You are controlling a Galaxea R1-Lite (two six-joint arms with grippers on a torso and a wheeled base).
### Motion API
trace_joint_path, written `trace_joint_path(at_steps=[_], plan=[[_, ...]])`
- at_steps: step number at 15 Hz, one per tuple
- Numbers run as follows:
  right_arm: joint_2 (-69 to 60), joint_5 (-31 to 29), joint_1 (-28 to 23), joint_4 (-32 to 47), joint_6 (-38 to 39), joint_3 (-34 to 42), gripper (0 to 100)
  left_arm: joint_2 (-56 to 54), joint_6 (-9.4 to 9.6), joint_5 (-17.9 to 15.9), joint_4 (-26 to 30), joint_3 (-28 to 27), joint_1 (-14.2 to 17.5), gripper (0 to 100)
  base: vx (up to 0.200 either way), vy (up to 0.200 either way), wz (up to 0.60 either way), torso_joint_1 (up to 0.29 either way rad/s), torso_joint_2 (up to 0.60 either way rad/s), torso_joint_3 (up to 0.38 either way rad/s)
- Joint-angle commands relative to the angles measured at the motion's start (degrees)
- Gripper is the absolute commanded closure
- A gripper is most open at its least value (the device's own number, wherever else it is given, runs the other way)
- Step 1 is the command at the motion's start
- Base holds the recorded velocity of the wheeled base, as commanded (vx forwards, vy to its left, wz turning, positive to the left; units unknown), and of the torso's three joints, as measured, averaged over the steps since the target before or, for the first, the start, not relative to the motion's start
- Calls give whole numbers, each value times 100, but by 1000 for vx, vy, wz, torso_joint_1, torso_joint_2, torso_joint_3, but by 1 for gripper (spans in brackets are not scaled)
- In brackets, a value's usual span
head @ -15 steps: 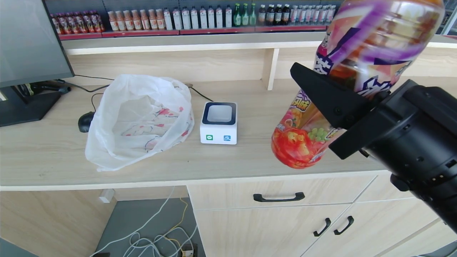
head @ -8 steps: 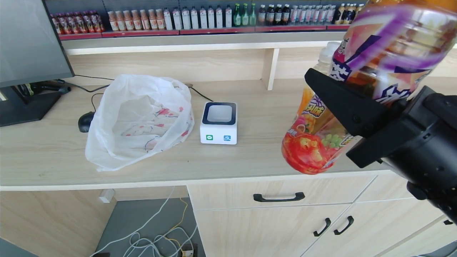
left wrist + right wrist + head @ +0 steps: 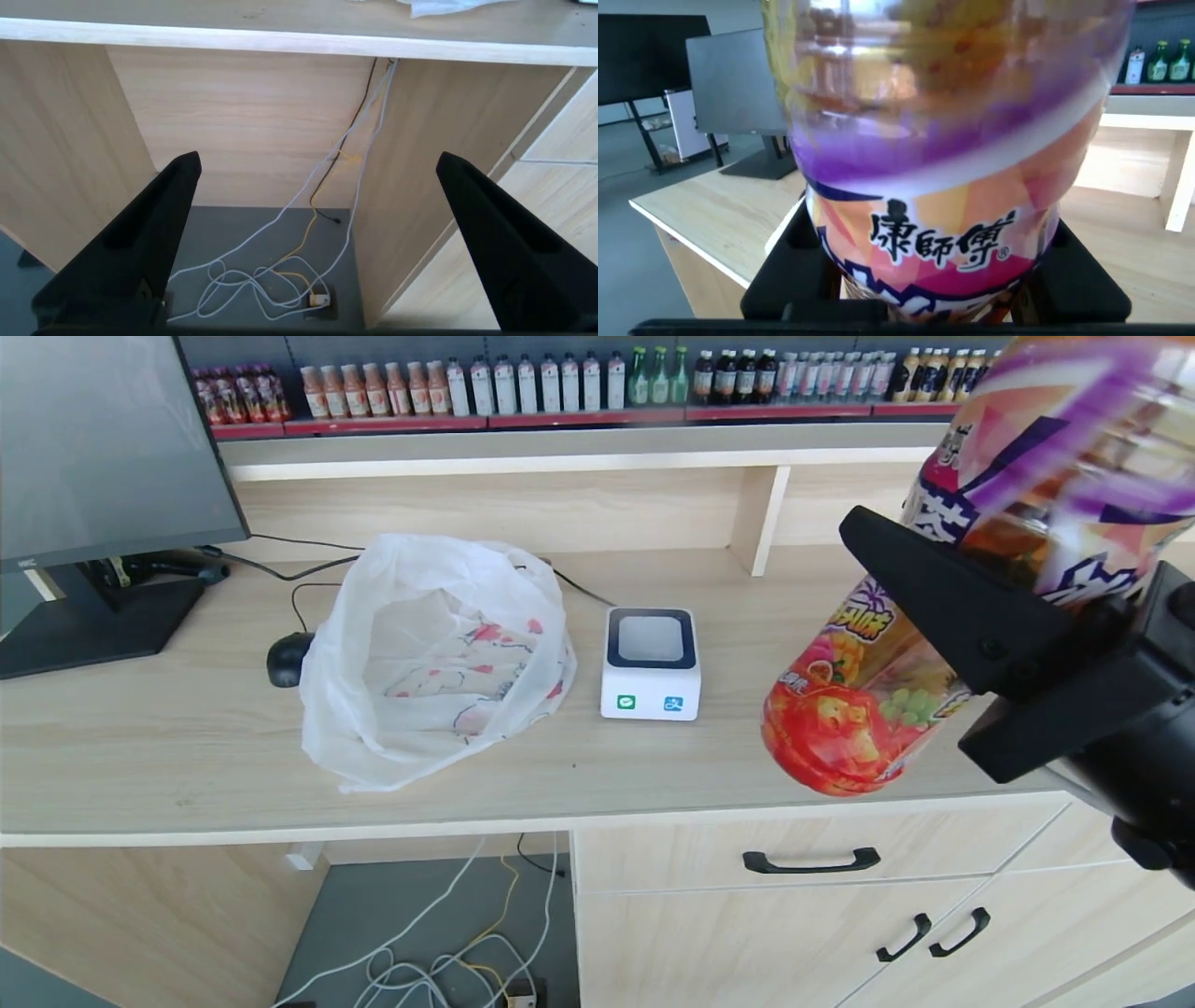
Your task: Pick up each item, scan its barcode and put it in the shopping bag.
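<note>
The left gripper (image 3: pixel 318 163) is seen spread wide and empty, held about level with the counter (image 3: pixel 280 42) top. On top, the shopping bag (image 3: pixel 434 658) is laid open, with the scanner (image 3: pixel 651 663) just beside it. Further right, the bottle (image 3: pixel 868 700) is clamped in the right gripper (image 3: pixel 924 644), raised off the counter. Its long axis is tilted, base pointed down toward the scanner on its left.

On the counter (image 3: pixel 187 756), the shopping bag (image 3: pixel 434 663) sits mid-way, with the mouse (image 3: pixel 288 659) just beside it on the left, the monitor (image 3: pixel 103 439) farther left, the scanner (image 3: pixel 651 663) near its right, and the bottle (image 3: pixel 868 700) held in the right gripper (image 3: pixel 910 635) above the counter's right front edge.
</note>
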Motion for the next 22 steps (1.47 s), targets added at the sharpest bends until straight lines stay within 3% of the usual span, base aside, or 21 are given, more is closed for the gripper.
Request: trace_joint_path(at_steps=[1, 4, 7, 8, 10, 12, 14, 20, 22], plan=[[-8, 3, 4, 5, 1, -30, 100, -2, 2, 0, -2, 0, -2, 0, 0, 200, 0, 2, -7, -2], [133, -15, 4, 84, 247, -400, 100, -2, 10, 0, -2, 0, -2, 0, 0, 67, 0, 2, -1, 1], [273, 3, -154, 752, 572, -892, 100, -2, 2, 0, -2, 0, 6, 0, 0, 0, 0, 0, 0, 0], [388, 20, -303, 1402, 1029, -1358, 100, -2, 2, 0, -2, 0, -2, 0, 0, 0, 0, 0, 0, 0], [739, 363, -954, 1701, 1627, -1920, 100, -2, 2, 0, -2, 0, -2, 0, 0, 0, 0, 0, 0, 0], [1108, 1075, -1753, 1710, 2075, -2193, 100, -2, 2, 0, -2, 0, -2, 0, 0, 0, 0, 0, 0, 0], [1354, 1462, -2079, 1701, 2453, -2228, 100, -2, 2, 0, -2, 0, -2, 0, 0, 0, 0, 0, 0, 0], [1803, 1611, -2606, 1508, 4299, -2571, 100, -2, 10, 0, -2, 0, -2, 0, 0, 0, 0, 0, 0, 0], [2040, 1602, -2650, 1112, 4888, -2597, 100, -2, 2, 0, -2, 0, 6, 0, 0, 0, 0, 0, 0, 0]])
